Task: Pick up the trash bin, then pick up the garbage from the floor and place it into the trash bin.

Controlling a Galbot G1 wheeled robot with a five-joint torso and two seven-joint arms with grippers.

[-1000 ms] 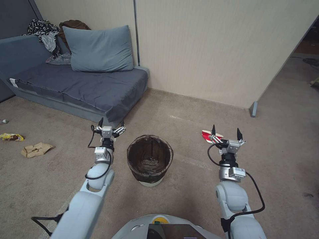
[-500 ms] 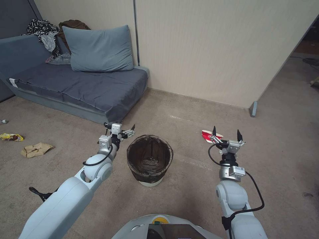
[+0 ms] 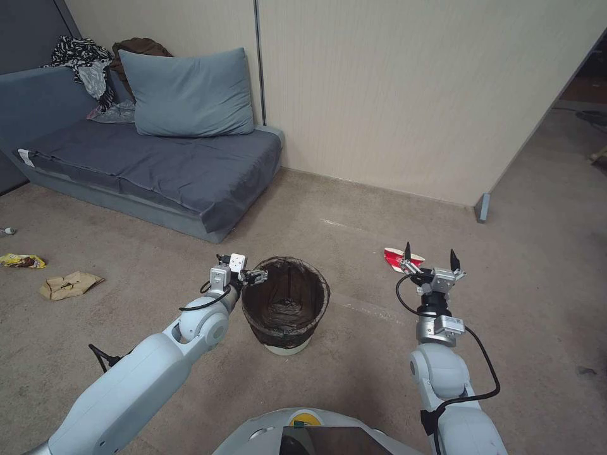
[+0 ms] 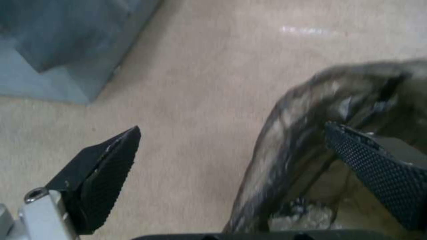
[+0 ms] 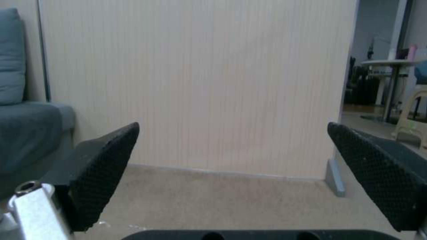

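Observation:
The trash bin stands upright on the floor in front of me, white with a dark liner over its rim. My left gripper is open at the bin's left rim. In the left wrist view that gripper straddles the lined rim, one finger outside and one over the inside. My right gripper hangs open above the carpet, empty, with a crushed red-and-white cup just beyond it. A brown paper bag and a yellow wrapper lie far left.
A grey sofa bed with a blue pillow and clothes stands behind the bin on the left. A beige partition wall runs across the back, ending at a metal foot. Open carpet stretches on the right.
My left arm has swung right and lowered, carrying its open gripper from near the sofa corner to the bin's left rim. The right arm has hardly moved.

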